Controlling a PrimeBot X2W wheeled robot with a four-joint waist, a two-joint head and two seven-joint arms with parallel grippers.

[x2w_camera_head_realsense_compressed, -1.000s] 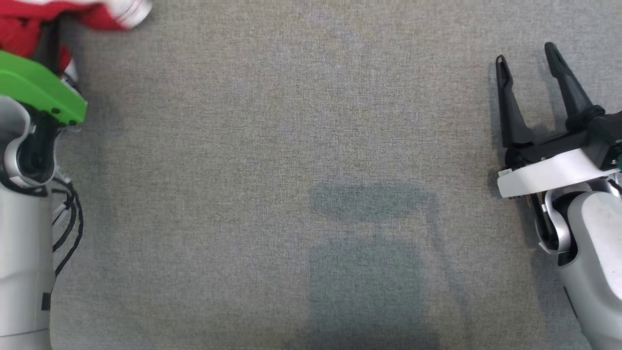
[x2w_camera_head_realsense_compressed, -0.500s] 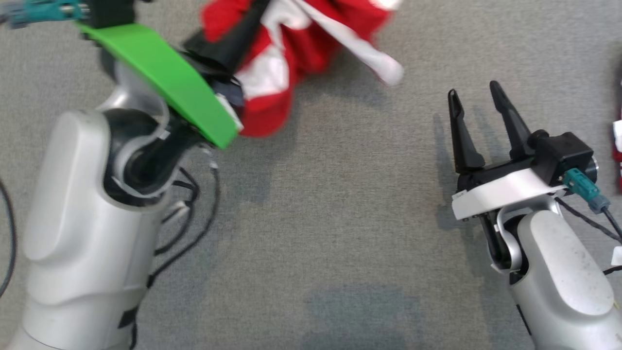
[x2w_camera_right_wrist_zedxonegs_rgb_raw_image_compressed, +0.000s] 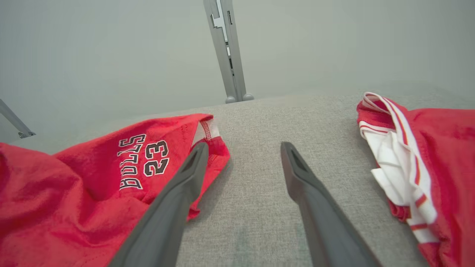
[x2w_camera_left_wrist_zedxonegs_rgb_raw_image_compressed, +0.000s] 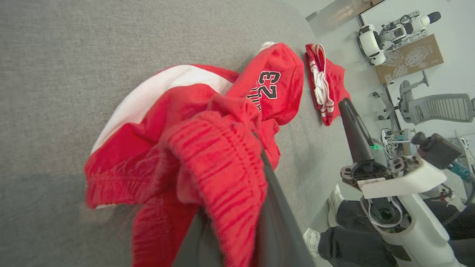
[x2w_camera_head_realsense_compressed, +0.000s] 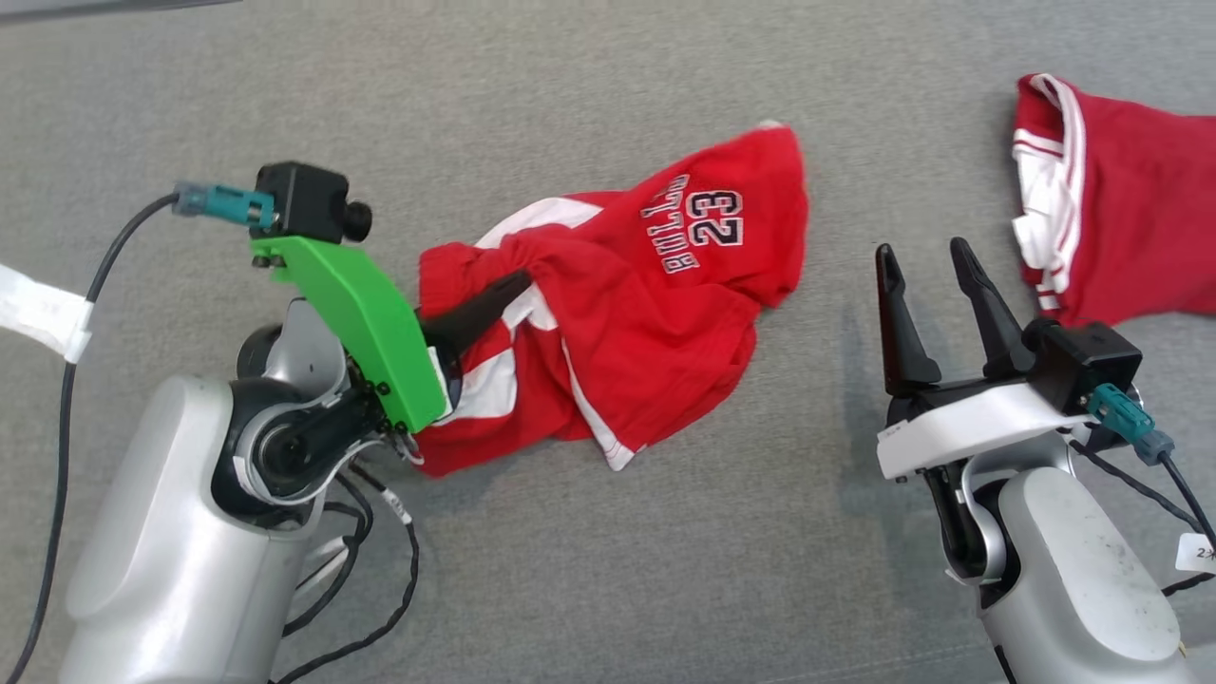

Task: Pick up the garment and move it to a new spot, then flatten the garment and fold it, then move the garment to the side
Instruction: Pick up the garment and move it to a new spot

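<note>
A wide grey surface [x2w_camera_head_realsense_compressed: 608,570] covered in rough cloth is spread under everything. Near the middle of it, a little to the left, the red garment [x2w_camera_head_realsense_compressed: 655,323] is laid in a crumpled heap. White stripes are seen on its sides, and the print "BULLS 23" [x2w_camera_head_realsense_compressed: 698,223] is turned up near its far edge. A second red garment [x2w_camera_head_realsense_compressed: 1130,209] with white trim is laid at the far right, well apart from the first one. The left gripper [x2w_camera_head_realsense_compressed: 503,293] is found at the left end of the heap, under a green plate [x2w_camera_head_realsense_compressed: 356,323]. Its two dark fingers are pressed together, and a bunched fold of the red garment is pinched between them, as is seen close up in the left wrist view. The right gripper [x2w_camera_head_realsense_compressed: 923,252] is held over bare grey cloth between the two garments, with its fingers spread wide and nothing between them. A thin metal post [x2w_camera_right_wrist_zedxonegs_rgb_raw_image_compressed: 226,48] is seen behind the far edge of the surface. A person's dark trouser leg [x2w_camera_left_wrist_zedxonegs_rgb_raw_image_compressed: 352,246] is seen beside the surface in the left wrist view.
</note>
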